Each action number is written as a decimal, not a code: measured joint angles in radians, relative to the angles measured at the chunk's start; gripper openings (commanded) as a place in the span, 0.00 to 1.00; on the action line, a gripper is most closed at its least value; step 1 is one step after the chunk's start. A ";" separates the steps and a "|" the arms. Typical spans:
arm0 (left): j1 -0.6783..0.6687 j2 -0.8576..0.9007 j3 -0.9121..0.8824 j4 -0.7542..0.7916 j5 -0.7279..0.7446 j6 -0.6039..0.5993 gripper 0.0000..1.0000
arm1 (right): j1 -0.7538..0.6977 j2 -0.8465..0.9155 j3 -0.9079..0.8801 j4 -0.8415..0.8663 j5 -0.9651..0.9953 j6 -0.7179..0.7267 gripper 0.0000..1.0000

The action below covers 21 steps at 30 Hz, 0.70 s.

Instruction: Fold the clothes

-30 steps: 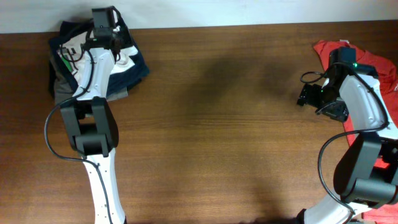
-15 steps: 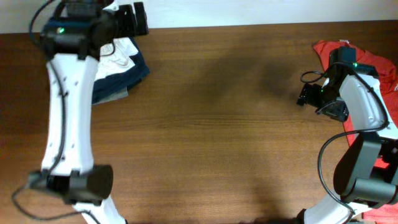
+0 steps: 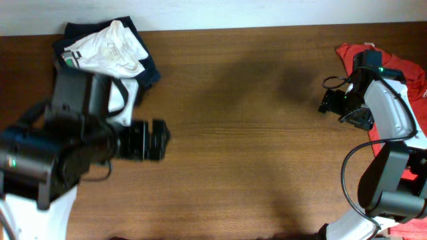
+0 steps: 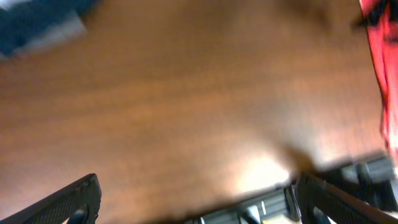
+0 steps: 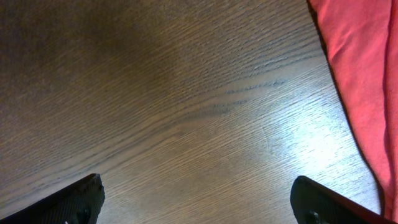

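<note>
2 arms in the overhead view, neither one touching cloth. White T-shirt (image 3: 112,50) lies crumpled at the far left corner of the table (image 3: 253,133), on top of the dark navy and grey folded garments (image 3: 143,75), green label showing at its left edge. Left gripper (image 3: 159,140) is blurred, raised close to the camera, over bare wood near that pile, holding nothing; fingers look apart. Right gripper (image 3: 328,102) sits at the right side just beside the red-orange T-shirt (image 3: 393,67), well apart from the white shirt, empty; spread not readable from above. Judgement: white shirt looks put down on the stack, so this item reads as finished and the step in hand is the move toward the next garment; next move calls for a grasp on an edge of the red shirt and a pull to the open middle. Left wrist view: motion-blurred, 2 finger tips at the bottom corners, spread wide, nothing between them; wood below, navy-grey cloth at top left, red cloth at right. Right wrist view: sharp, 2 tips at the bottom corners, wide apart, empty, over wood grain with red cloth along the right edge. Surface: brown wood, matte with a soft glare patch. Room: only a pale strip beyond the far table edge, nothing else to tell.
</note>
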<state>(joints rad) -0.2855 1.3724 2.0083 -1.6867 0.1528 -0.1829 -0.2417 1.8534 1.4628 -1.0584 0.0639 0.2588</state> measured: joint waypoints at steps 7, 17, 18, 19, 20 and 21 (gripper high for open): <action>-0.050 -0.118 -0.127 -0.004 0.069 -0.005 0.99 | 0.000 0.000 0.000 0.000 0.000 0.000 0.99; -0.050 -0.271 -0.656 0.486 0.039 0.141 0.99 | 0.000 0.000 0.001 0.002 0.000 0.000 0.99; -0.047 -0.340 -0.774 0.586 0.039 0.167 0.99 | 0.000 0.000 0.002 0.002 0.000 0.000 0.99; -0.026 -0.434 -0.906 0.692 0.040 0.189 0.99 | 0.000 0.000 0.002 0.000 0.000 0.000 0.99; -0.002 -0.511 -1.001 0.774 0.040 0.195 0.99 | 0.000 0.000 0.003 0.000 0.000 0.000 0.99; 0.038 -0.615 -1.122 0.875 0.042 0.203 0.99 | 0.000 0.000 0.003 0.001 0.000 0.000 0.99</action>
<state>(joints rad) -0.2478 0.7574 0.8867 -0.8112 0.1947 0.0204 -0.2417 1.8534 1.4662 -1.0576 0.0639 0.2588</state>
